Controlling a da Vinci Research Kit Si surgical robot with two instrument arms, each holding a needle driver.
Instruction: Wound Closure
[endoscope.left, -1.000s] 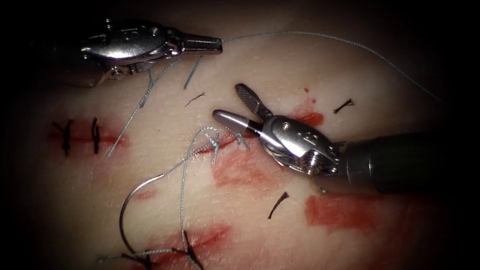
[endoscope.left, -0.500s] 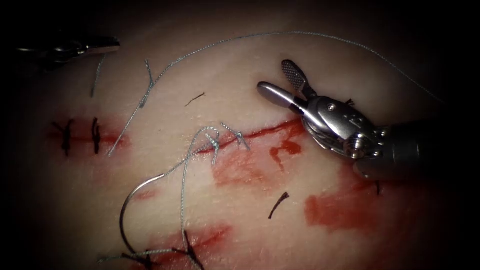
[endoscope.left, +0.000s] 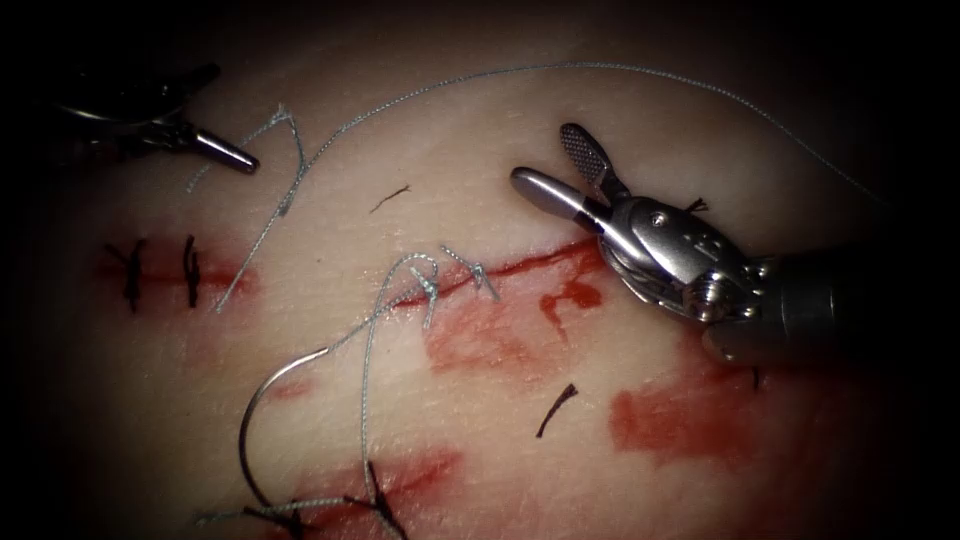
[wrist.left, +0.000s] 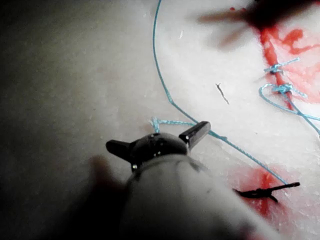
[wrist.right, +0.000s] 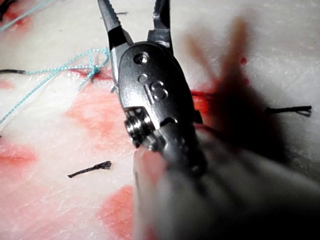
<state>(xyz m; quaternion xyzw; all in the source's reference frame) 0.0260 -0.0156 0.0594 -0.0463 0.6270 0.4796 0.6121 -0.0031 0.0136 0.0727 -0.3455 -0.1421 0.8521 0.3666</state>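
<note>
**Both tools empty, needle lying free on the tissue**

Endoscope view: The right tool (endoscope.left: 552, 165) sits above the right end of the cut (endoscope.left: 520, 268), jaws spread, holding nothing. The left tool (endoscope.left: 225, 152) is at the upper left, well away from the cut; one jaw tip shows beside a short bit of thread, and I cannot tell here whether the jaws grip anything. The needle (endoscope.left: 262, 400) lies flat on the tissue (endoscope.left: 500, 130) below and left of the cut, not in the tissue, held by neither tool. Its thread (endoscope.left: 366, 370) runs up to a knot (endoscope.left: 428, 282) on the cut. A long strand crosses the upper tissue towards the right. Red fluid (endoscope.left: 670, 420) stains the tissue below the cut. Dark cut ends (endoscope.left: 556, 398) lie scattered.

Left wrist view: The left tool (wrist.left: 159, 140) shows its jaws spread wide, empty. The thread (wrist.left: 160, 80) passes just beyond them on the tissue (wrist.left: 75, 75).

Right wrist view: The right tool (wrist.right: 135, 15) has its jaws parted, nothing between them. The knot (wrist.right: 94, 67) lies near on the cut (wrist.right: 200, 97).
</note>
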